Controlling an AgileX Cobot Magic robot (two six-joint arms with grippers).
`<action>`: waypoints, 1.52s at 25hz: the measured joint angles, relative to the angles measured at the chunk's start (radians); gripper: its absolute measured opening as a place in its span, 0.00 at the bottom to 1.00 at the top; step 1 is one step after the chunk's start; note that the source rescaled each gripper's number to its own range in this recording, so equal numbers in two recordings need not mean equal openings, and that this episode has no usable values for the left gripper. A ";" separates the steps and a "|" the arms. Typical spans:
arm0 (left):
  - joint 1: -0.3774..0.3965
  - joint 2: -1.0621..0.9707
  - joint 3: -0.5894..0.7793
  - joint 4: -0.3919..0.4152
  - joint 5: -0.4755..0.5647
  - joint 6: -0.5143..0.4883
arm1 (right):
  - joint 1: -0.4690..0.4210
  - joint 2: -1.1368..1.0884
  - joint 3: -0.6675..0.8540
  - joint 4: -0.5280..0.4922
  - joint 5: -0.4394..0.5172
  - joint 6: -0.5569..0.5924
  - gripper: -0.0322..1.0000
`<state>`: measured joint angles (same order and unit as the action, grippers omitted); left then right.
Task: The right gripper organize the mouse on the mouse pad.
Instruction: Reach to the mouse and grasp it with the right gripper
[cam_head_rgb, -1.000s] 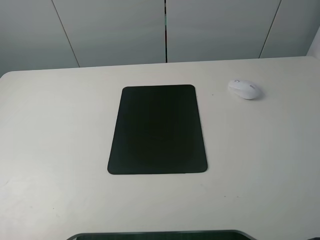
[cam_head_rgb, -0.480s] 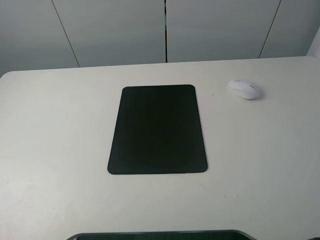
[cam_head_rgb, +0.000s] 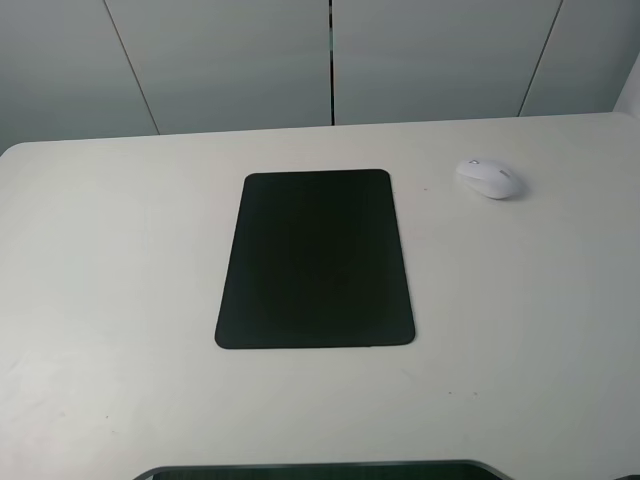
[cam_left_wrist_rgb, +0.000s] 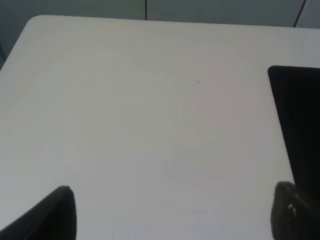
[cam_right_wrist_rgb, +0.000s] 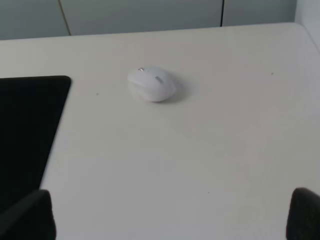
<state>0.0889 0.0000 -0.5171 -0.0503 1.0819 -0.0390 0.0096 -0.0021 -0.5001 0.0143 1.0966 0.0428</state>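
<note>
The white mouse (cam_head_rgb: 490, 179) lies on the bare table to the right of the black mouse pad (cam_head_rgb: 316, 259), apart from it. In the right wrist view the mouse (cam_right_wrist_rgb: 152, 83) sits ahead of my right gripper (cam_right_wrist_rgb: 170, 212), whose black jaws stand wide apart and empty, with the pad's edge (cam_right_wrist_rgb: 30, 125) to one side. My left gripper (cam_left_wrist_rgb: 175, 212) is also open and empty over bare table, with the pad's edge (cam_left_wrist_rgb: 300, 120) at the side. Neither arm shows in the exterior high view.
The cream table (cam_head_rgb: 110, 260) has rounded far corners and a grey panelled wall (cam_head_rgb: 330, 60) behind it. A dark curved edge (cam_head_rgb: 320, 470) sits at the near edge of the high view.
</note>
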 joint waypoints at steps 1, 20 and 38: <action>0.000 0.000 0.000 0.000 0.000 0.000 | 0.000 0.000 0.000 0.000 0.000 0.008 1.00; 0.000 0.000 0.000 0.000 0.000 0.000 | 0.000 0.000 -0.004 0.000 0.000 0.034 1.00; 0.000 0.000 0.000 0.000 0.000 0.000 | 0.000 0.590 -0.299 0.006 -0.001 -0.122 1.00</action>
<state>0.0889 0.0000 -0.5171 -0.0503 1.0819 -0.0390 0.0096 0.5881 -0.7990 0.0200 1.0956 -0.0791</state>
